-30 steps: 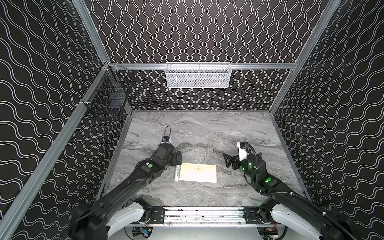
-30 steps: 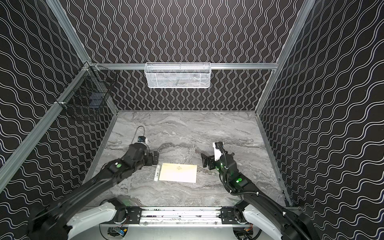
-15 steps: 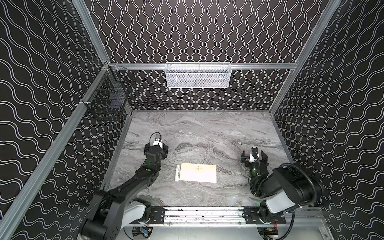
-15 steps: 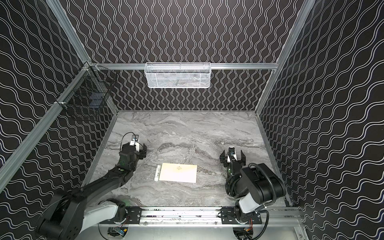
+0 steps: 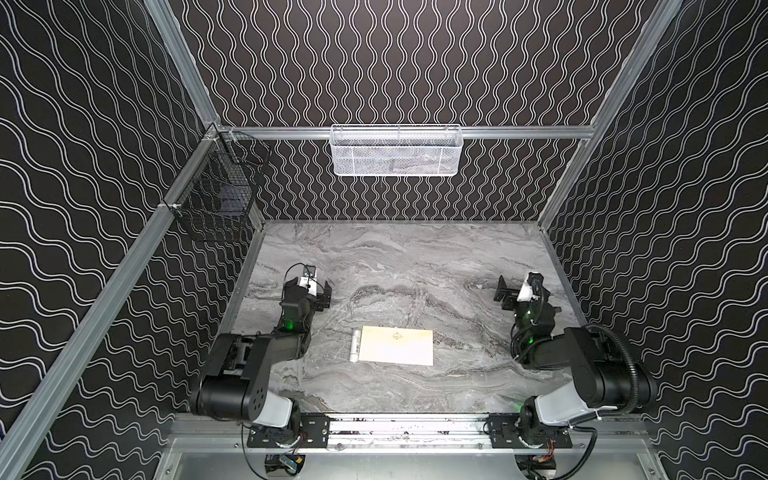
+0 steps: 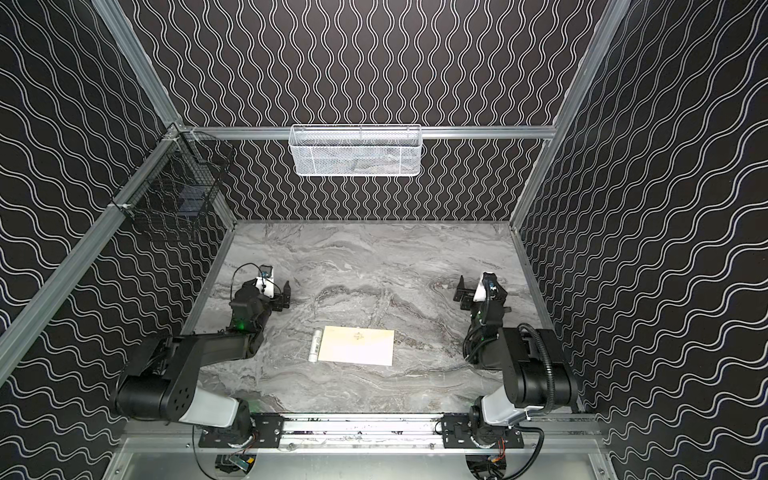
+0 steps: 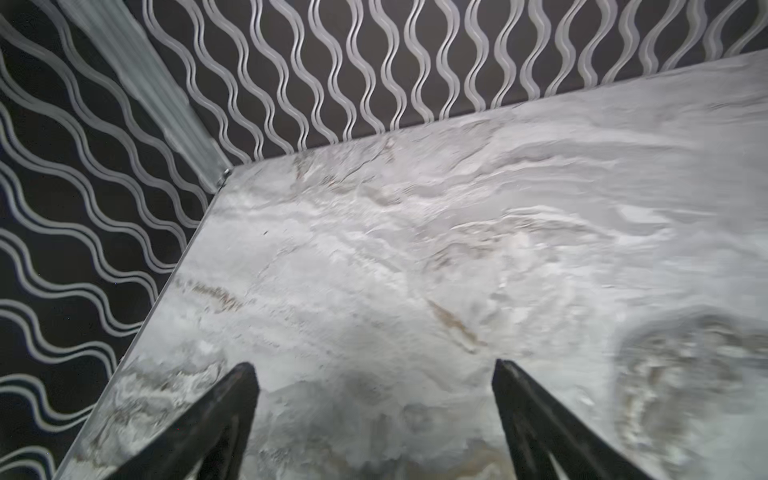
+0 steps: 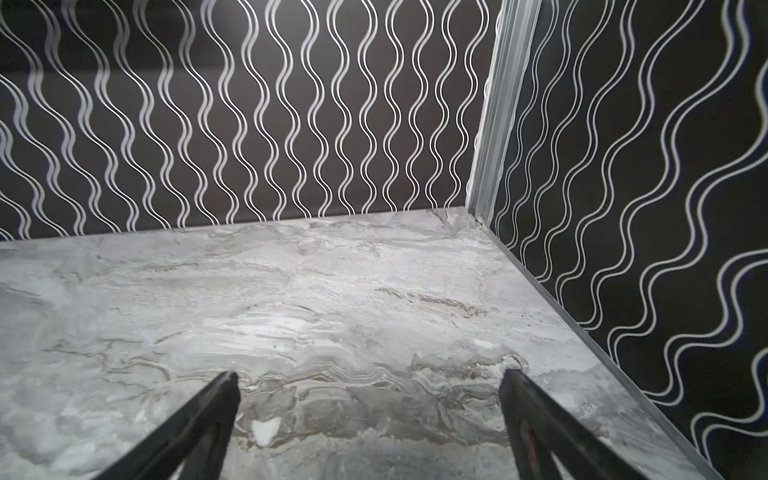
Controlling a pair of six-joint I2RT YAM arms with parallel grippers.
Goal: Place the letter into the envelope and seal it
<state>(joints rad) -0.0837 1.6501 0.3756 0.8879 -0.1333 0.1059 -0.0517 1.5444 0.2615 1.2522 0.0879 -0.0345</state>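
1 envelope (image 5: 397, 351), between left hand (image 5: 325, 296), right hand (image 5: 504, 294)

Cream envelope (image 5: 397, 345) with a small dark mark, white stick (image 5: 355, 345), grey marbled table (image 5: 399, 257).

End effectors (image 5: 326, 296) (image 5: 503, 293) farther from envelope (image 5: 397, 345)

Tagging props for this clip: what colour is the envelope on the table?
The envelope is cream-yellow with a small dark mark; clearest in a top view.
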